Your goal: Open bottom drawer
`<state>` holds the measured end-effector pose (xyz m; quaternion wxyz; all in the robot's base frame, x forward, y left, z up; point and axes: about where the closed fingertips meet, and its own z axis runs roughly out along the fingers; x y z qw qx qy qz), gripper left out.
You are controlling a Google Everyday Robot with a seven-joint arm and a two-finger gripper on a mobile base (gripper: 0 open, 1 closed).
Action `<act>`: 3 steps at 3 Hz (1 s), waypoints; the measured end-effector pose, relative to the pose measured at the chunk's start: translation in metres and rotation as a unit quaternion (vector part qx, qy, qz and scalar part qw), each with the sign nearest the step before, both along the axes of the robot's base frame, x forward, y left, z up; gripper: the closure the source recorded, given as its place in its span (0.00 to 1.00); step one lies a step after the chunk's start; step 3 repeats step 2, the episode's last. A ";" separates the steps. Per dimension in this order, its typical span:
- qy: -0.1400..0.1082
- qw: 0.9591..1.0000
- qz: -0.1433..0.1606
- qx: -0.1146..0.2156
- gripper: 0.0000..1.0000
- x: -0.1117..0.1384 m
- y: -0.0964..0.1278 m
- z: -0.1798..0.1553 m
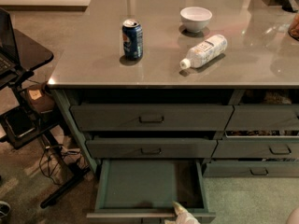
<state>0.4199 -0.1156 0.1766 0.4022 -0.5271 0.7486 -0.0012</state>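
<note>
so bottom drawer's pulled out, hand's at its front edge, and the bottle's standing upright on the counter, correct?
One thing is off: the bottle is lying on its side on the counter, not standing upright, as the camera view shows. The rest holds: the bottom drawer is pulled out and the hand is at its front edge.
</note>
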 end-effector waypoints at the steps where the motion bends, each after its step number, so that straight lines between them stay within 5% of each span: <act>1: 0.000 1.000 0.000 0.000 0.00 0.000 0.000 0.000; 3: 0.000 1.000 0.000 0.000 0.00 0.000 0.000 0.000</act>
